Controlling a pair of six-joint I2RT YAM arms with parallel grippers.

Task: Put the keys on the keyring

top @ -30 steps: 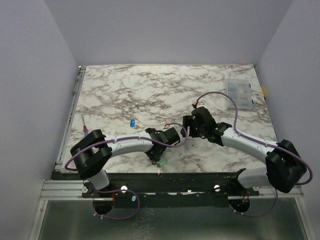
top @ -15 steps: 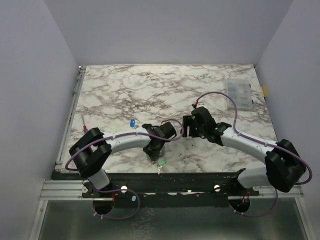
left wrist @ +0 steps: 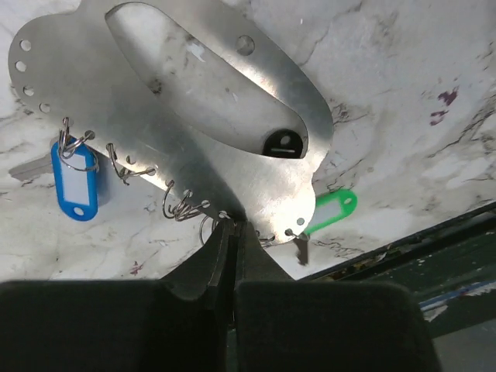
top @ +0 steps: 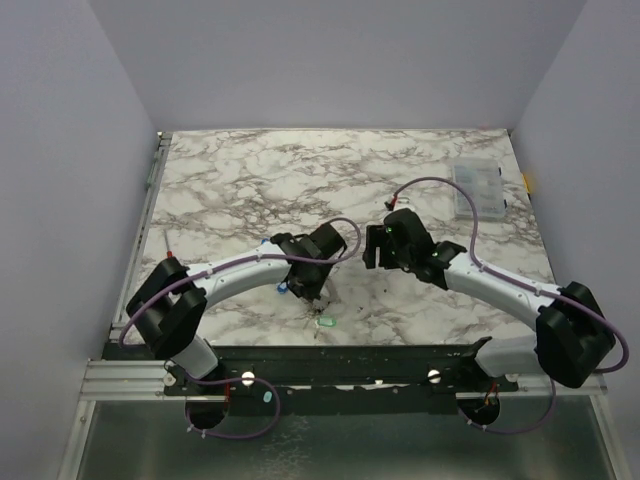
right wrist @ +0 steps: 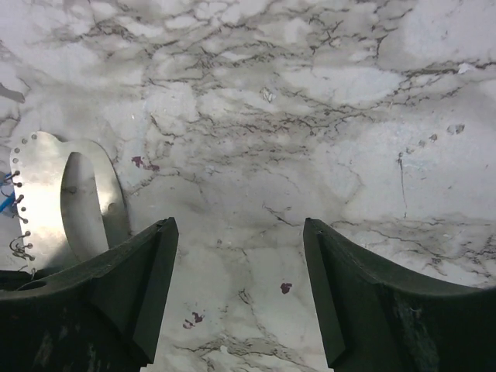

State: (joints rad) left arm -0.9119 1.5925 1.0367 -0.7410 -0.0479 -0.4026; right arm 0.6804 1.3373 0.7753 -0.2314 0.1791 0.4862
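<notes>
The left arm [top: 236, 272] and right arm [top: 500, 288] are made of white tubes and black joints, and purple cables [top: 432, 182] are looped along them.

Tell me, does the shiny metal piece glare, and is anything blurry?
Left wrist: the keyring has a soft sheen, no harsh glare; the left gripper, shut on its edge, is dark and blurred. Right wrist: the keyring looks washed-out bright, the open right gripper underexposed. Top view: even light, keys too tiny to resolve.

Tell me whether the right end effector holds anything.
No, the right end effector is open, with only the table showing between its fingers.
</notes>
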